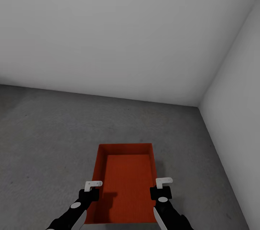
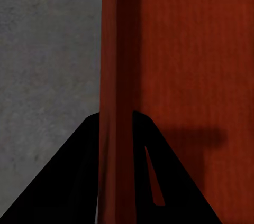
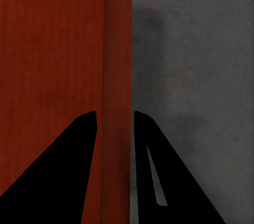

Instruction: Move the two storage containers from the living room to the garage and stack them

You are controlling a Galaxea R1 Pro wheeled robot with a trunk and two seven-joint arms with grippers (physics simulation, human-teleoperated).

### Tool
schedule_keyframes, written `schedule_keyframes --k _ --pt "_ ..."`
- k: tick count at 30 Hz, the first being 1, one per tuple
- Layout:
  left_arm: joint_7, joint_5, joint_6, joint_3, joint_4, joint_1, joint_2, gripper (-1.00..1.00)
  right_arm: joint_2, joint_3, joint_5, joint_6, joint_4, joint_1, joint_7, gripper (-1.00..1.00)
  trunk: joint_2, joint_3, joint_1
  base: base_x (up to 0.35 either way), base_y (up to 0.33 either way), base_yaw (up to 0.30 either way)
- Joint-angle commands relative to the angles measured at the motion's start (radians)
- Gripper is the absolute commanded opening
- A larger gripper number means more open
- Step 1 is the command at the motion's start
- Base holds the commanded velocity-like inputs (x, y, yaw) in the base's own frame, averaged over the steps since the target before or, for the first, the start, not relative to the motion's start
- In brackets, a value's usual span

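Orange-red lidless rectangular plastic bin (image 1: 124, 183) over grey concrete floor (image 1: 43, 143), near the white wall corner. Left pincer (image 1: 93, 185) and right pincer (image 1: 163, 183) each clamped astride 1 long wall. Probably light, stiff; best held by both rims.

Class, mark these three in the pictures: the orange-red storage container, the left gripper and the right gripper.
storage container (image 1: 126, 183), head view, on its ribbed inside bottom.
left gripper (image 2: 115, 145), left wrist view, midway between the fingertips, which straddle the container's side wall.
right gripper (image 3: 115, 139), right wrist view, midway between the fingertips, astride the opposite wall.
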Motion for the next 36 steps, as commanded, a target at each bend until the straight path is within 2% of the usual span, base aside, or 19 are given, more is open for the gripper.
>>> schedule_keyframes --k 1,8,18,36 --pt "0.013 0.003 -0.004 -0.008 -0.001 -0.002 0.002 -1.00 -0.019 0.011 0.027 0.011 0.002 0.000 -0.012 -1.00 0.000 -0.001 0.000 0.000 0.000 0.000" --pt "0.013 0.003 -0.004 -0.008 -0.001 -0.002 0.002 -1.00 -0.019 0.011 0.027 0.011 0.002 0.000 -0.012 -1.00 0.000 -0.001 0.000 0.000 0.000 0.000" --pt "0.013 0.003 -0.004 -0.008 -0.001 -0.002 0.002 -1.00 -0.019 0.011 0.026 0.011 0.002 0.000 -0.011 -1.00 -0.070 -0.032 0.038 0.000 0.000 0.000" --pt "0.013 0.003 -0.004 -0.008 -0.001 -0.002 0.002 -1.00 -0.019 0.011 0.026 0.011 0.002 0.000 -0.011 -1.00 -0.070 -0.038 0.038 0.000 0.000 0.000"
